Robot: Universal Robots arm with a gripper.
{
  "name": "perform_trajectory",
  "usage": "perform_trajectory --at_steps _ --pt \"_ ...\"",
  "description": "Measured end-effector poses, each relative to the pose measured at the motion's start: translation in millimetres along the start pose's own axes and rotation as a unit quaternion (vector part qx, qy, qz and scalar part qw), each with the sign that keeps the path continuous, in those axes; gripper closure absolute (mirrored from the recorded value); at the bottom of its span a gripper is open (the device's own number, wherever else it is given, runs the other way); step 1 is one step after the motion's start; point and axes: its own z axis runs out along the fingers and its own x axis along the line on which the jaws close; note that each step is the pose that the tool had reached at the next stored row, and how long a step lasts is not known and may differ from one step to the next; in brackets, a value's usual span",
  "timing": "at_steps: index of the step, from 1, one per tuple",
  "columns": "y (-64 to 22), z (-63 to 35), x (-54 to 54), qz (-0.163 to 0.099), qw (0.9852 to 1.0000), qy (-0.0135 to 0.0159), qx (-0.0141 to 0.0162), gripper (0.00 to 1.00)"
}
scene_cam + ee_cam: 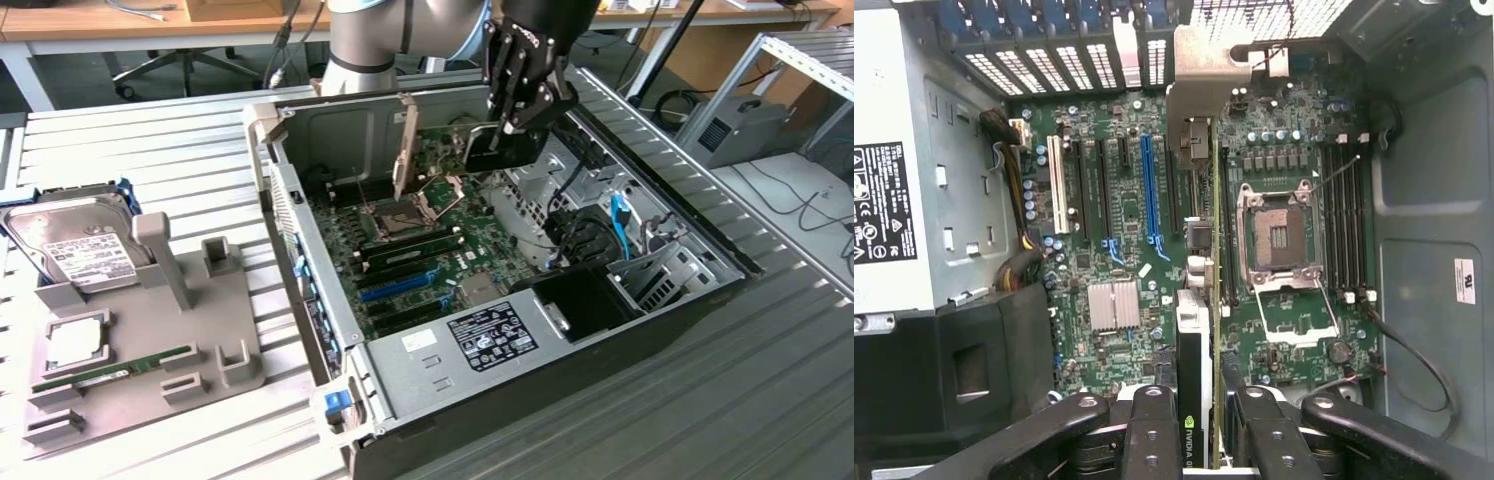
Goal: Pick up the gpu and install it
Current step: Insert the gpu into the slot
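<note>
Currently, the gripper [1204,402] is being opened around the gpu [1194,370]. The fingers [1152,430] are being kept on either side of the card, which is being viewed edge-on from the wrist: black cooler face on one side, green board on the other. The card is being held upright inside the open computer case [300,230], over the motherboard [1114,210]. Its silver end bracket [1206,70] is being held at the far end, by the slotted rear wall. The card is being held parallel to the expansion slots, between the blue slot [1148,190] and the CPU socket [1279,235]. Whether its lower edge is touching a slot cannot be told.

In the exterior view, the gripper is being held toward 12 o'clock of the case, and the power supply [494,335] is being housed toward 6 o'clock. At 9 o'clock from the case, well apart, a grey holder [200,310] is being supported by the slatted metal table [160,140]. A hard drive [87,250] is being propped at the holder's 11 o'clock end. A RAM stick [114,368] is being cradled toward its 6 o'clock edge.
</note>
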Motion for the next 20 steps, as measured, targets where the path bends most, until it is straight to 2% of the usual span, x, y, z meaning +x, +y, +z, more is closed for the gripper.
perform_trajectory --at_steps 14,20 --pt "2.6 8.8 0.4 0.0 1.0 -0.0001 0.0 0.73" --pt "2.6 18.2 0.6 0.0 1.0 0.0001 0.0 0.73"
